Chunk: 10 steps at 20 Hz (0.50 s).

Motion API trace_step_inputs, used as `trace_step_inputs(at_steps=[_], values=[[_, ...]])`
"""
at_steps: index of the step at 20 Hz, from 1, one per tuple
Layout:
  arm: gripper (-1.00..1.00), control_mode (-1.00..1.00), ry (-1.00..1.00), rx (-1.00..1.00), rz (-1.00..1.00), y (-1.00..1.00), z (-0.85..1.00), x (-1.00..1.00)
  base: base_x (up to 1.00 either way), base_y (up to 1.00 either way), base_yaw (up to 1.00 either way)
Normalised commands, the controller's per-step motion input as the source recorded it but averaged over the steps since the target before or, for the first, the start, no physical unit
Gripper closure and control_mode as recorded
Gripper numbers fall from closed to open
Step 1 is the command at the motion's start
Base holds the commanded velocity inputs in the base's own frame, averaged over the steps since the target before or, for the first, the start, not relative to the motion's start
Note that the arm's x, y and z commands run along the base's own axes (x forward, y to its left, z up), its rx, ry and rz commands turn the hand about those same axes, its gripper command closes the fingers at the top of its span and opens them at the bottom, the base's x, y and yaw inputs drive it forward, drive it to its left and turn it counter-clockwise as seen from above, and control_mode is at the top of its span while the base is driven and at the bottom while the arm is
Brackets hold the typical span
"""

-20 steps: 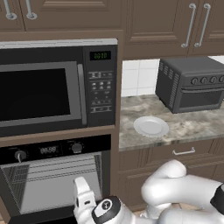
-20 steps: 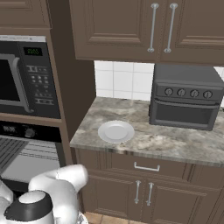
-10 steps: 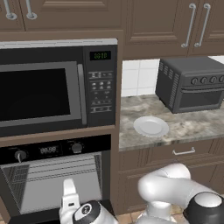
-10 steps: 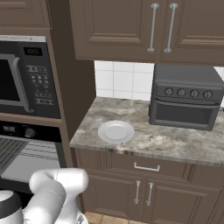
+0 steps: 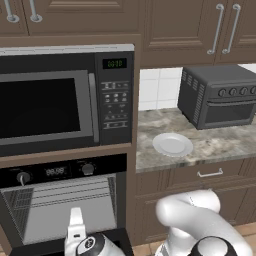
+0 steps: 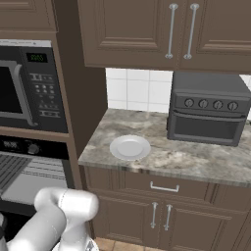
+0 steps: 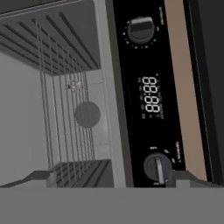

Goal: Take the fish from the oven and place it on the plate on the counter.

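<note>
The oven (image 5: 65, 200) stands open under the microwave, its door folded down, with wire racks (image 7: 65, 118) inside. A tiny greyish shape (image 7: 73, 85) lies on a rack deep inside; it looks like the fish, though it is too small to be sure. My gripper (image 5: 76, 221) hangs low in front of the oven mouth. In the hand view the gripper (image 7: 111, 179) is open wide with nothing between its fingertips, and it faces the cavity and the control panel. The white plate (image 5: 172, 144) (image 6: 130, 147) lies bare on the counter (image 5: 220, 145) (image 6: 196, 159).
A microwave (image 5: 60, 105) sits above the oven. A dark toaster oven (image 5: 220, 95) (image 6: 208, 112) stands at the back right of the counter. The oven's panel with two knobs and a display (image 7: 151, 100) is close to my right fingertip. Drawers and cabinets (image 6: 162, 206) are below the counter.
My hand has slid left across the front of the open oven and the arm's elbow has swung with it. The plate and the oven have not moved.
</note>
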Motion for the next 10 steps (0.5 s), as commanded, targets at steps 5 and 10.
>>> trace_step_inputs(at_steps=[5, 10], values=[[-1.00, -1.00, -0.02, 0.00, 0.00, 0.06, -0.09, 0.70, 0.00, 0.00, 0.00], [-1.00, -1.00, 0.00, 0.00, 0.00, 0.07, -0.02, 0.61, 0.00, 0.00, 0.00]])
